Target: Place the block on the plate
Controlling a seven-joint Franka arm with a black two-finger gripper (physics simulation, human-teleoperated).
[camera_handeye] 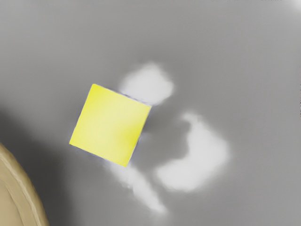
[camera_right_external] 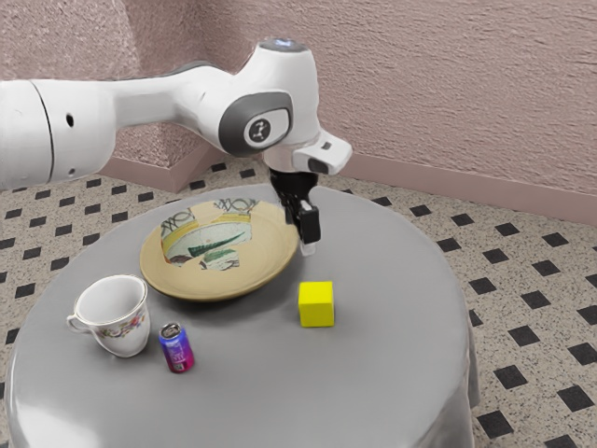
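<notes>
Nearest: purple-blue soda can (camera_right_external: 176, 348), upright on gray round table (camera_right_external: 373, 392), w/ floral teacup (camera_right_external: 114, 317) just behind it, toward ext. view's left. Yellow block (camera_right_external: 316, 305) a bit farther back, flat on tabletop, near plate (camera_right_external: 219, 285) but apart from it. Beyond block: gripper (camera_right_external: 308, 249), up over table by plate rim; can't tell if open or closed. Wrist cam looks down on block. Progress: early, prob. approach stage; block not on plate. Left to do: lower, grasp, lift, carry over rim, set down, release.
</notes>
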